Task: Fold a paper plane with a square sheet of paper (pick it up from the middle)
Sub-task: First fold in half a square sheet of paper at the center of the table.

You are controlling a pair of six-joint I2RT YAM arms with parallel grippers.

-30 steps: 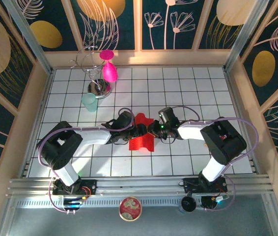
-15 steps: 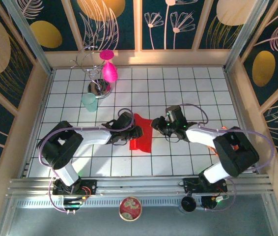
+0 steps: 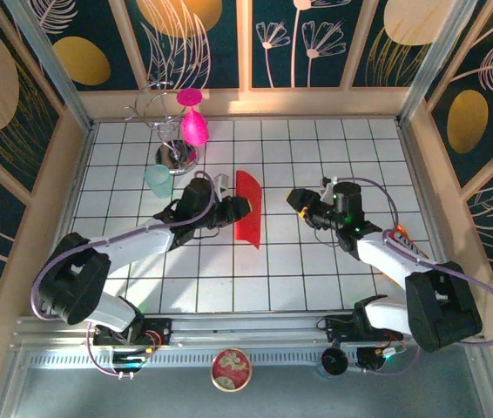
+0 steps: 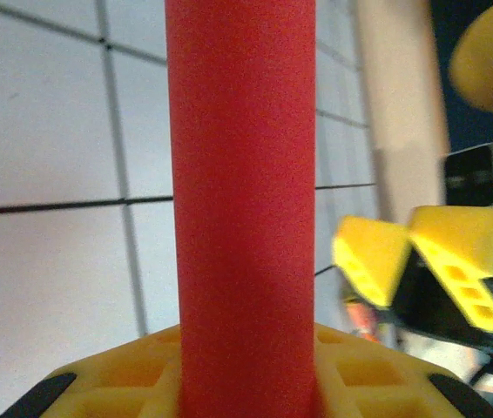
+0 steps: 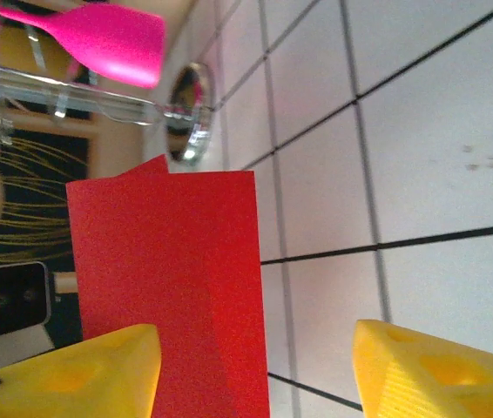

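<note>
The left hand (image 3: 238,207) pinches the folded red paper (image 3: 249,222) from its 9 o'clock side. The paper is held up in the air above the middle of the worktop (image 3: 334,148). The right hand (image 3: 297,201) is spread wide at 3 o'clock, not touching it.

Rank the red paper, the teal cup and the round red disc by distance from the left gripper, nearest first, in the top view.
1. The red paper, held in the left gripper, mid-table.
2. The teal cup, to its left, farther back.
3. The round red disc, beyond the near rail.
</note>
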